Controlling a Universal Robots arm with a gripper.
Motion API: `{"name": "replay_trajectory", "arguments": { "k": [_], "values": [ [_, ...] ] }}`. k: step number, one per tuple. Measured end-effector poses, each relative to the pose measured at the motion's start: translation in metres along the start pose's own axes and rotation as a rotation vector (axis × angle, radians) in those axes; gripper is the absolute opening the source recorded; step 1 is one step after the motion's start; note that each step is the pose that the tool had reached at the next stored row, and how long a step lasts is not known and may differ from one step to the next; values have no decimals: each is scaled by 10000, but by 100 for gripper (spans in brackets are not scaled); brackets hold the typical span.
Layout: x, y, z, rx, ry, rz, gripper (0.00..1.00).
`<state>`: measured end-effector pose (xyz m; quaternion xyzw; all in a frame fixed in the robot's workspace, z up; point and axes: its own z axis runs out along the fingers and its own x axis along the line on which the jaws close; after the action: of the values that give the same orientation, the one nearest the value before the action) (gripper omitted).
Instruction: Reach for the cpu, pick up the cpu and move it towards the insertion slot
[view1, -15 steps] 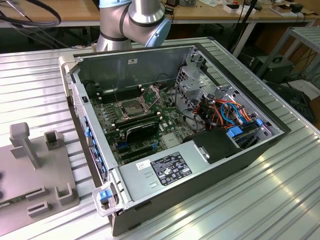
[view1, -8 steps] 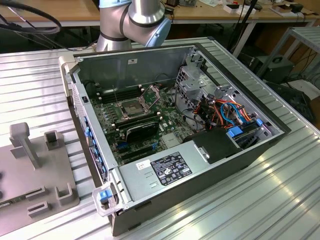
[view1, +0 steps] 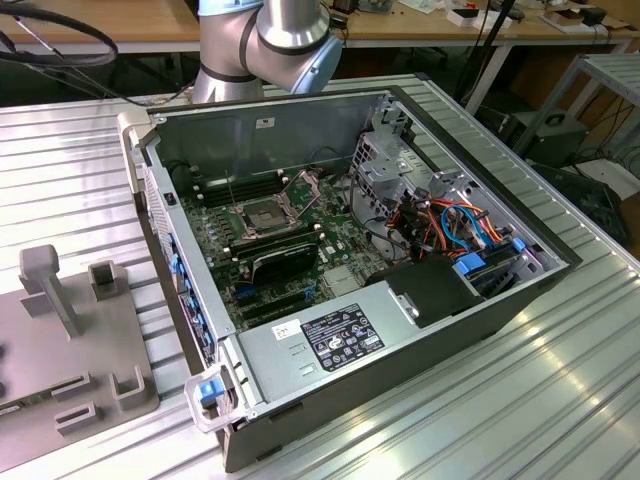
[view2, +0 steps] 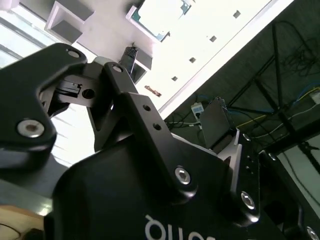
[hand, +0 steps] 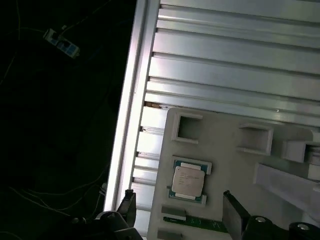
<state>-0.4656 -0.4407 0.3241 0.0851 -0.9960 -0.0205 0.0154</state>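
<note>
The cpu (hand: 188, 181), a small pale silvery square chip, lies flat in a square holder on a light grey fixture plate (hand: 220, 145). It also appears in the second wrist view as the cpu (view2: 161, 15), past the black gripper body. My gripper (hand: 180, 212) hovers above the plate close to the chip, open, its two dark fingers (hand: 234, 214) wide apart with nothing between them. The insertion slot (view1: 258, 215), a square metal-framed socket with a dark centre, sits on the motherboard inside the open computer case (view1: 300, 120).
Beside the socket lie a black expansion card (view1: 285, 262), memory slots, a drive cage with coloured cables (view1: 440, 215) and a power supply (view1: 330, 340). The fixture plate (view1: 70, 350) carries upright pegs. The ribbed metal table ends at an edge (hand: 127, 125) near the plate.
</note>
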Motion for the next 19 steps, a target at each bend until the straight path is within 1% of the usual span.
{"name": "replay_trajectory", "arguments": {
  "k": [2,5,6,10,13,17,19],
  "values": [
    [0,0,1,4,6,-118,78],
    [-1,0,14,2,2,-135,78],
    [-1,-1,30,4,4,-138,78],
    [-3,-4,106,4,4,-155,78],
    [-4,-6,146,4,6,-171,78],
    [-7,-12,270,6,9,-216,78],
    [-8,-13,306,5,9,-218,78]
  ]
}}
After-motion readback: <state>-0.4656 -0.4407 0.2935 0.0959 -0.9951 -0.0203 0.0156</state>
